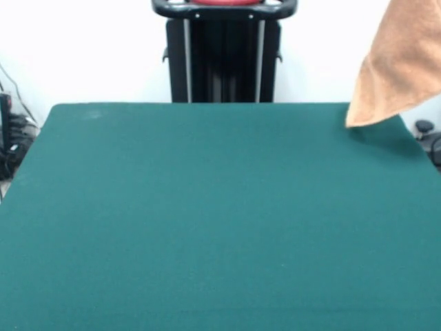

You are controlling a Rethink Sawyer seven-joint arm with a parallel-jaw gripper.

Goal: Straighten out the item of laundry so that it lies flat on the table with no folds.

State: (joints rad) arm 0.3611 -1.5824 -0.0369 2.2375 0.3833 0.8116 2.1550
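Note:
An orange-tan towel (400, 65) hangs in the air at the upper right of the front view, running out of the picture at the top and right edges. Its lowest corner points down over the far right corner of the dark green table (207, 221), just above or touching the surface; I cannot tell which. Whatever holds the towel is outside the picture. The gripper does not show.
The black pedestal (222, 52) stands behind the table's far edge at the middle. Cables and dark equipment (10, 134) lie off the table's left side, and a dark object (426, 131) sits beyond the right edge.

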